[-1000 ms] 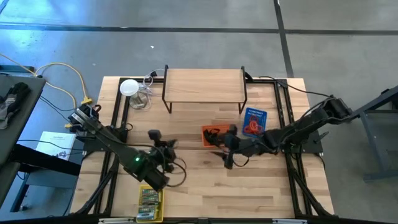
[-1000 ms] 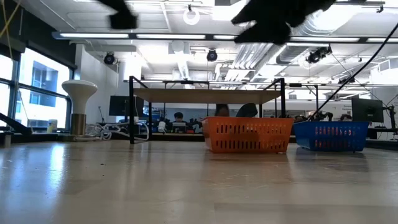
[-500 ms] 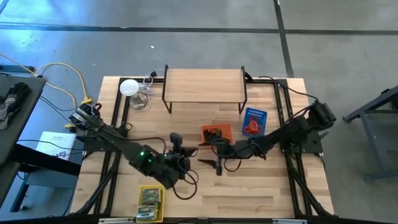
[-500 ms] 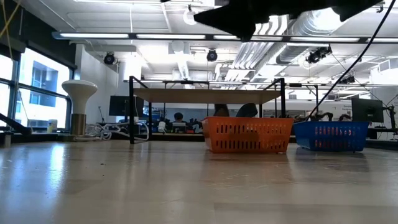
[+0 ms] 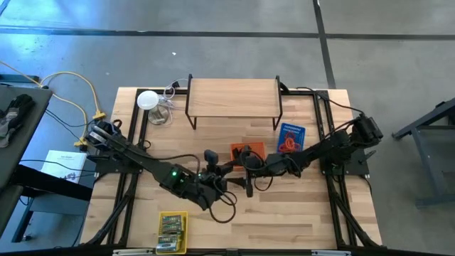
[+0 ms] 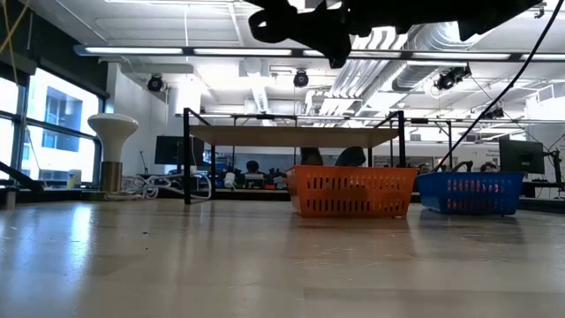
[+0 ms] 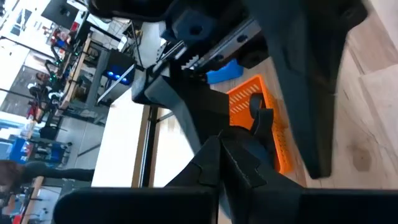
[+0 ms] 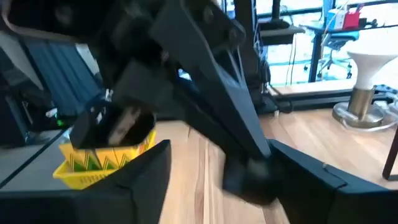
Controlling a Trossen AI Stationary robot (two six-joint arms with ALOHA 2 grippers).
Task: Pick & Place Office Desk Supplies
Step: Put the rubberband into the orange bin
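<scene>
Both grippers meet above the middle of the table, just in front of the orange basket (image 5: 249, 151), which holds black clips. My left gripper (image 5: 229, 171) is shut and points toward the table's right edge. I see nothing plainly held in it. My right gripper (image 8: 230, 186) stands open, and its two fingers (image 8: 149, 177) lie on either side of the left gripper's tip (image 8: 247, 179). Whether they touch I cannot tell. The blue basket (image 5: 291, 139) holds red bands. The yellow basket (image 5: 172, 232) holds yellow-green packs.
A wooden shelf on black legs (image 5: 233, 99) stands at the far middle. A white round disc (image 5: 147, 99) and a bundle of cables lie at the far left. In the low view the orange basket (image 6: 351, 192) and the blue basket (image 6: 470, 193) rest on the tabletop, with both arms high above.
My left gripper has left the place above the bare table left of the orange basket. It has gone toward the table's right and far side, rolling as it went, up to my right gripper. My right gripper has come a little toward the table's left and has tipped.
</scene>
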